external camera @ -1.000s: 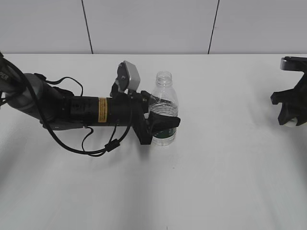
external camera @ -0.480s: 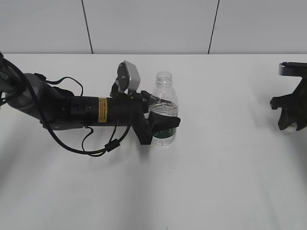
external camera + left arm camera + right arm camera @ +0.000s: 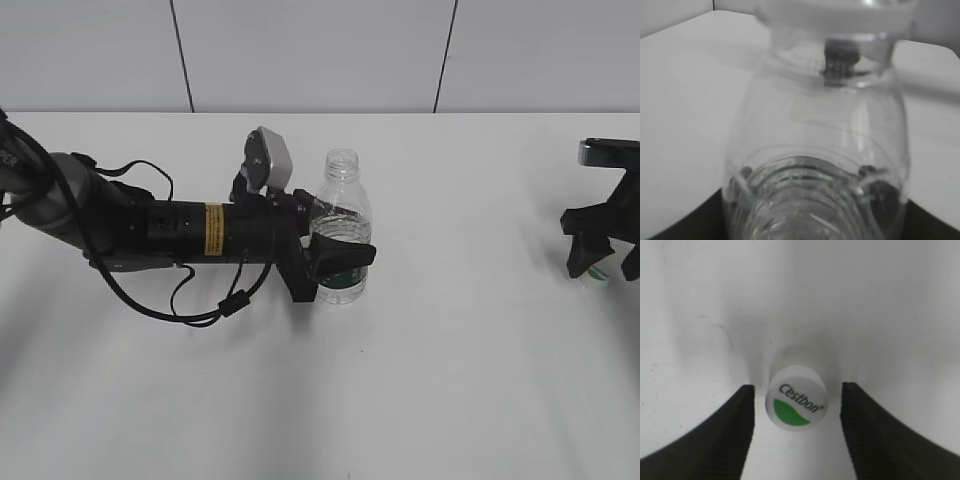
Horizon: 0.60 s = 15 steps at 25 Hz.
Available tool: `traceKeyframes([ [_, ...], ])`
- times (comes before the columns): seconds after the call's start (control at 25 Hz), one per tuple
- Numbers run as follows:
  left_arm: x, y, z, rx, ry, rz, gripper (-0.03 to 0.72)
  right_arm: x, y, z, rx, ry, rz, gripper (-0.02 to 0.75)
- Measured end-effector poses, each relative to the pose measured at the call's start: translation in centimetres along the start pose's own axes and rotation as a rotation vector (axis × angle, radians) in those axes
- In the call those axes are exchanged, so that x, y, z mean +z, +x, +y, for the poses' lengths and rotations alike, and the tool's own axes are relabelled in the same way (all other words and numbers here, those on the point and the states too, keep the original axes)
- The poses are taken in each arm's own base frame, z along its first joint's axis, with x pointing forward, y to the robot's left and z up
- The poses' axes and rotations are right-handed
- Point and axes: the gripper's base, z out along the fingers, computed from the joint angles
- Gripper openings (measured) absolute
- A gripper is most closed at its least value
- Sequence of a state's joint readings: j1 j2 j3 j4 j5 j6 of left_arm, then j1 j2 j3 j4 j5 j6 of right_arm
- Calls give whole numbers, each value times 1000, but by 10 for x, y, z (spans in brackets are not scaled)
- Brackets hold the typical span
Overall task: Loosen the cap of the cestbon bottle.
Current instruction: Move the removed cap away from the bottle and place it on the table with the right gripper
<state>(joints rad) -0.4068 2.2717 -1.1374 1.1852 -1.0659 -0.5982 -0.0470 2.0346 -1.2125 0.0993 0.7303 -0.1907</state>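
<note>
The cestbon bottle point(image 3: 343, 195) stands upright near the table's middle, clear and ribbed with a dark green label, and its mouth is open with no cap on it. My left gripper point(image 3: 340, 262) is shut on its lower body from the left. The bottle fills the left wrist view point(image 3: 815, 130), with dark jaw parts at its sides. The cap point(image 3: 796, 404), white with a green leaf mark and "Cestbon" lettering, lies on the table at the far right point(image 3: 598, 270). My right gripper point(image 3: 797, 390) is open around it with a gap on each side, and it also shows in the exterior view point(image 3: 603, 262).
The white table point(image 3: 450, 380) ends at a grey panelled wall behind. The left arm point(image 3: 180, 230) and its loose cable point(image 3: 200, 315) lie low across the table's left half.
My right gripper has come down toward the table and spread its fingers, letting go of the cap, which now rests on the table. The left arm and bottle have not moved.
</note>
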Motion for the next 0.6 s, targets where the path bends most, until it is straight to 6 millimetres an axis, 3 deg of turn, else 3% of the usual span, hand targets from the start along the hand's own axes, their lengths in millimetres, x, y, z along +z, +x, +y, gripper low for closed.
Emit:
traceKeyframes([
  [0.08,0,0,0,0,0,0,384,0,0,0,12,-1,3,573],
  [0.16,0,0,0,0,0,0,384,0,1,0,21,-1,8,603],
  [0.36,0,0,0,0,0,1,384,-17,-3,3,43,-22,-10,519],
  [0.6,0,0,0,-1,-3,0,387,-48,-14,5,47,-28,-80,499],
])
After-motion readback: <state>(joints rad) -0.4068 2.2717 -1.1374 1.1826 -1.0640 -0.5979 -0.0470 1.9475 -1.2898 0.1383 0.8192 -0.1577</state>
